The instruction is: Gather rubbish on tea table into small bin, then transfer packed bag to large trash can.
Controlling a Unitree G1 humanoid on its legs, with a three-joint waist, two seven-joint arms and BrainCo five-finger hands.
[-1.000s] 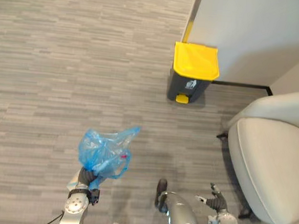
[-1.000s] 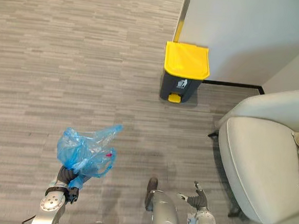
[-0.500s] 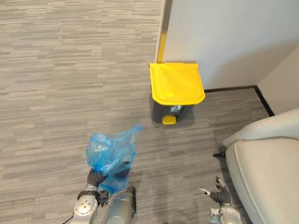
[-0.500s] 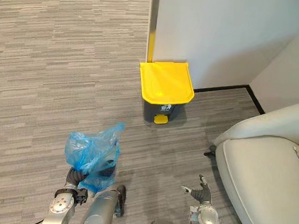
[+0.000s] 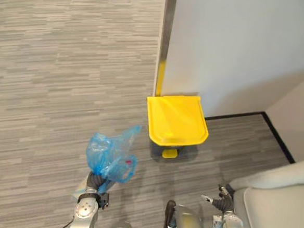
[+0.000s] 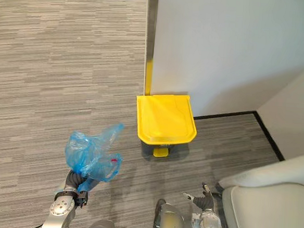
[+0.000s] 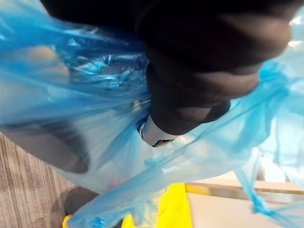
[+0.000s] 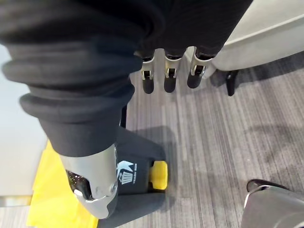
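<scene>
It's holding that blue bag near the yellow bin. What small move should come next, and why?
Probably a step toward the trash can: it stands ahead, apart from the robot, its yellow lid shut, while the left hand grips the blue bag. The open right hand could then lift the lid.

light: bright, even | shadows: soft, faint patch on floor [image 5: 49, 86] by trash can [image 5: 176, 125] | blue bag [image 7: 95, 118] lit through

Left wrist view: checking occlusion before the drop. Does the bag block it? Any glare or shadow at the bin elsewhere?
Left wrist view: the translucent blue bag in the left hand veils most of it, the yellow lid showing past it. Left eye view: no glare on the lid. Right wrist view: shadow on the carpet beside the bin.
</scene>
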